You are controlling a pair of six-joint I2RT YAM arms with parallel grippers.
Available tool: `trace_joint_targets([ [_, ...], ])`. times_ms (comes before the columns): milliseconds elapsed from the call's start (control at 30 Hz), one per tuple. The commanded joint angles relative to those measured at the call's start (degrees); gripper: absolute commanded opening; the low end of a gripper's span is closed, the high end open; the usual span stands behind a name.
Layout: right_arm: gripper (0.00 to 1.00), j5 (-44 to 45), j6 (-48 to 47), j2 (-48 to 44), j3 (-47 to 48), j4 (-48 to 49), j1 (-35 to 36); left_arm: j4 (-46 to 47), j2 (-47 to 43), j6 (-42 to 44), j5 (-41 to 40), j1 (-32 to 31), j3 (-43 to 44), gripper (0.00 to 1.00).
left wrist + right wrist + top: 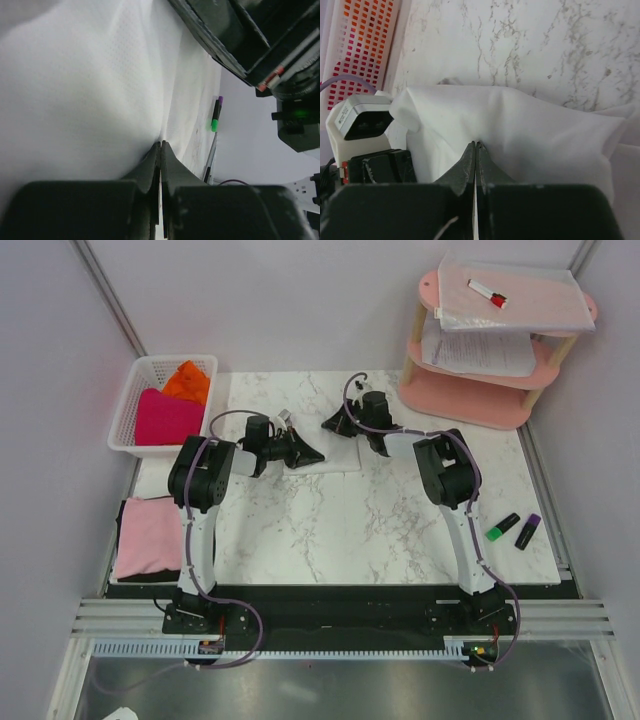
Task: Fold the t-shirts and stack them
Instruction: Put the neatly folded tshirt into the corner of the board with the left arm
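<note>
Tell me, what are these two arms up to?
Two robot arms are working on a white t-shirt on the marble table. The left gripper and the right gripper are each pinched shut on its cloth. A pink t-shirt lies folded at the table's left edge, and a magenta t-shirt and an orange t-shirt sit in the white basket.

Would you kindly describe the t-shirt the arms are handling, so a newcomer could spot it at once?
On the marble table, look at the far middle, between the lattice basket and the pink shelf. The white t-shirt lies there, pinched by the left claw and right claw. Its neighbours, the pale pink t-shirt, magenta t-shirt and orange t-shirt, are coloured; it alone is white.
</note>
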Motion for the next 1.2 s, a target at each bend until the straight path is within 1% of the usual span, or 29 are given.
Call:
trace_joint_targets([
  [0,0.00,-0.07,1.32,1.62,1.68,3.08,-2.41,6.70,-0.40,-2.76,1.97,-0.06,-1.99,0.02],
  [67,0.00,0.46,1.32,1.97,1.59,2.82,-2.77,5.30,-2.33,-1.36,1.53,-0.06,-2.17,0.02],
  [167,0.00,-0.24,1.06,1.45,1.06,3.69,-3.03,-0.66,-6.54,3.38,-0.22,-0.06,-0.60,0.02],
  [233,0.00,-0.68,1.06,0.57,0.27,4.74,-2.94,-6.73,-9.18,7.51,-2.24,-0.06,0.89,0.02],
  [267,0.00,-0.94,1.15,-0.48,-0.08,5.01,-2.94,-9.01,-12.32,9.27,-3.21,-0.06,1.51,0.02],
  [300,0.00,-1.03,1.15,-1.18,-1.04,5.27,-2.94,-14.60,-14.18,12.85,-4.35,-0.06,1.95,0.02],
  [333,0.00,-1.12,1.06,-2.06,-1.66,5.80,-2.94,-17.88,-15.94,14.89,-7.84,-0.06,3.09,0.02],
  [367,0.00,-1.21,1.15,-3.98,-2.19,6.07,-2.94,-22.09,-19.70,17.00,-10.14,-0.15,3.71,0.02],
  [400,0.00,-1.47,0.89,-5.13,-3.76,5.98,-3.03,-25.78,-21.48,21.20,-12.86,-0.15,4.33,0.02],
  [433,0.00,-1.47,0.54,-6.36,-4.91,5.81,-3.03,-33.82,-23.15,22.89,-19.32,-0.15,5.29,0.02],
  [467,0.00,-1.47,0.01,-9.33,-6.05,5.72,-2.86,-37.91,-25.08,24.56,-22.70,-0.15,5.99,0.02],
  [500,0.00,-0.69,-1.13,-11.02,-8.84,5.46,-2.59,-42.04,-27.80,27.71,-30.04,-0.24,7.05,0.04],
  [533,0.00,-0.16,-1.75,-12.60,-10.35,4.32,-2.33,-51.48,-29.04,28.79,-33.85,-0.15,9.41,0.08],
  [567,0.00,0.45,-2.80,-15.83,-11.76,3.53,-2.07,-55.66,-29.92,29.49,-37.98,-0.15,10.73,0.15],
  [600,0.00,1.16,-3.85,-17.43,-14.38,2.82,-1.28,-59.88,-31.67,30.63,-41.42,-0.24,11.70,0.24],
  [633,0.00,2.56,-5.60,-18.93,-15.54,0.90,-0.84,-62.88,-32.39,31.17,-46.76,-0.24,13.19,0.43],
  [667,0.00,3.18,-6.40,-21.64,-16.68,0.10,-0.40,-67.87,-33.09,31.43,-49.16,-0.24,13.56,0.49],
  [700,0.01,3.71,-7.11,-22.89,-18.96,-0.60,0.30,-69.66,-33.97,32.04,-51.27,-0.24,13.65,0.53],
  [733,0.01,4.58,-7.81,-24.12,-20.02,-2.09,0.66,-71.33,-35.37,32.14,-55.21,-0.24,13.56,0.64],
  [800,0.02,5.38,-8.17,-27.46,-23.27,-2.98,1.36,-76.08,-36.61,32.57,-59.18,-0.24,13.56,0.69],
  [833,0.02,5.64,-8.34,-28.43,-24.24,-4.29,1.62,-78.44,-36.70,32.84,-63.21,-0.24,14.08,0.71],
  [867,0.02,5.91,-8.35,-30.18,-25.21,-4.91,1.71,-80.73,-36.35,32.75,-65.60,-0.24,14.78,0.72],
  [900,0.02,6.00,-8.35,-30.98,-27.13,-5.61,1.80,-86.06,-35.83,32.58,-70.23,-0.33,15.49,0.73],
  [967,0.03,5.30,-9.65,-32.91,-29.77,-7.72,1.80,-90.14,-33.55,32.23,-74.30,-0.33,16.72,0.76],
  [1000,0.03,5.56,-10.10,-33.61,-30.75,-8.51,1.80,-93.98,-32.49,31.36,-77.63,-0.24,16.81,0.77],
  [1067,0.02,6.26,-10.28,-35.45,-32.68,-9.22,1.80,-97.34,-29.78,29.69,-79.76,-0.33,16.02,0.77],
  [1167,0.02,5.56,-9.32,-36.87,-35.85,-8.44,1.80,-101.49,-27.39,26.61,-82.84,-0.85,13.57,0.84],
])
